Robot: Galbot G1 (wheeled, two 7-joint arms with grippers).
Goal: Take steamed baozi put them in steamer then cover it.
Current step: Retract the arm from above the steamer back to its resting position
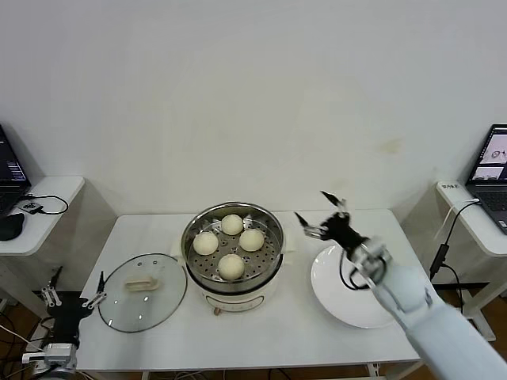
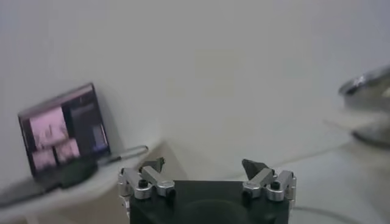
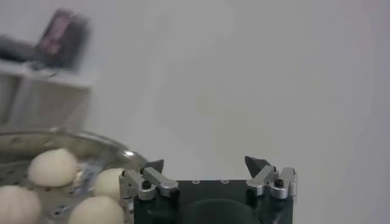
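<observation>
Fingers spread wide and holding nothing, the right gripper (image 1: 321, 211) hangs in the air between the steamer (image 1: 232, 247) and the white plate (image 1: 348, 286), just off the pot's rim at about its two o'clock in the head view. Its work looks finished: all four steamed baozi (image 1: 231, 224) already sit on the perforated tray, and the plate is bare.

What remains, as I judge it, is the cover, and that turns on one relation. The glass lid (image 1: 142, 280) lies flat on the table just beside the steamer, at the pot's eight o'clock, its pale handle (image 1: 143, 283) facing up with its long axis running roughly nine to three. From the right gripper the lid lies far across at eight o'clock, with the whole pot in between. The left gripper (image 1: 74, 286), also wide open and empty, waits low beside the table's edge, and from it the lid sits close by at about three o'clock. So the left arm is plainly the nearer one.

The buns are smooth, round and creamy white, one each toward twelve, three, six and nine o'clock of the tray, near one another. The right wrist view shows them resting below the rim, so the lid should seat freely.
</observation>
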